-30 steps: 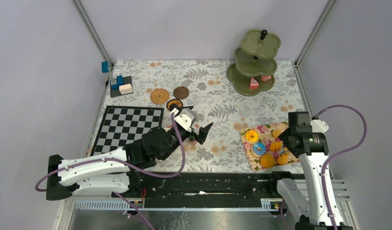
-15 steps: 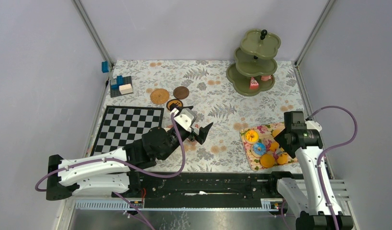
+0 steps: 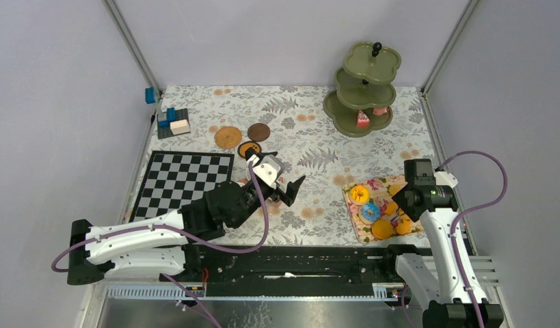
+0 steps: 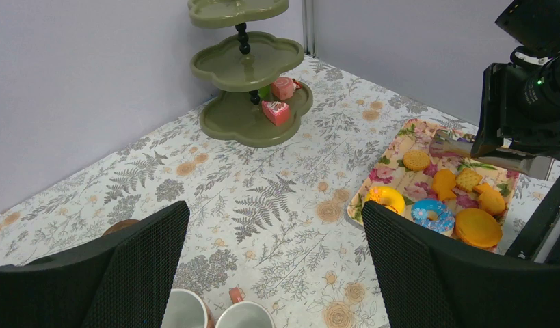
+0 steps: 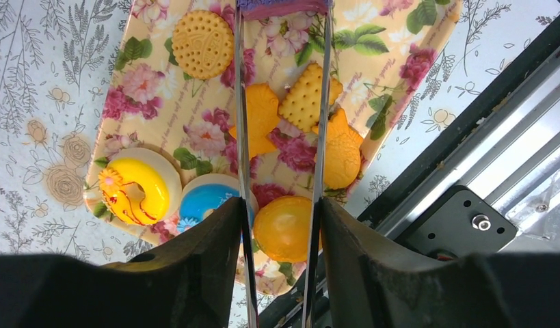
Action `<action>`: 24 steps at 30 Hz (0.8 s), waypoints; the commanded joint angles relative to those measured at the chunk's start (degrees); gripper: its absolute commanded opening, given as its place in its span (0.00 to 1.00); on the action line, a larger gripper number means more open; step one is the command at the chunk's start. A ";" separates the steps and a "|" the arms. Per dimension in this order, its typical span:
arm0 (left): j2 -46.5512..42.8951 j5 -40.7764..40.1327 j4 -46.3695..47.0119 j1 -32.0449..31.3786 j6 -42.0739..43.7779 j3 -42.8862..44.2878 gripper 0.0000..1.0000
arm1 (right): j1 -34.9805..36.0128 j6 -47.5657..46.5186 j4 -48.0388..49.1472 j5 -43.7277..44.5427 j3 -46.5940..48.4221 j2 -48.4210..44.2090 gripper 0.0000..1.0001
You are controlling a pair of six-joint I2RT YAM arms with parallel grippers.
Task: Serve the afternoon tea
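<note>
Cookies and donuts first: all lying flat on the floral tray at the near right of the table, well apart from the olive-green stand at the far end. Probably light, stiff toy pieces with smooth faces, so likely a bit slippery. Best pinched across a thin edge rather than pressed on top.

Crowded in there though. Square cracker touching a fish-shaped cookie, second fish just beside, round orange cake at the near end. Easy to drag a neighbour along.

Right tool hanging tilted over that cluster, long blades narrow with a slim gap between them, cracker and fish showing through. Can't tell whether anything is pinched yet. Yellow donut and blue donut just off to one side.

Left tool spread wide, holding nothing, hovering over two mugs peeking in at the bottom of its view.

Pink cake wedge sitting on the stand's bottom tier. Biggest nuisance probably the upper tiers overhanging it.

Brown coasters and chessboard way over on the left.
</note>
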 commanded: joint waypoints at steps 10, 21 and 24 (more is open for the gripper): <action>1.02 -1.14 2.61 -0.29 1.19 0.26 0.99 | -0.20 -0.21 -1.57 0.04 2.28 -5.74 0.40; 1.76 -1.93 2.36 -0.29 1.89 0.57 0.99 | -0.19 -2.62 -1.32 0.06 4.26 -7.71 0.39; 2.12 -1.93 2.16 -0.33 1.89 0.70 0.99 | -0.20 -3.34 -1.49 0.22 4.78 -7.75 0.39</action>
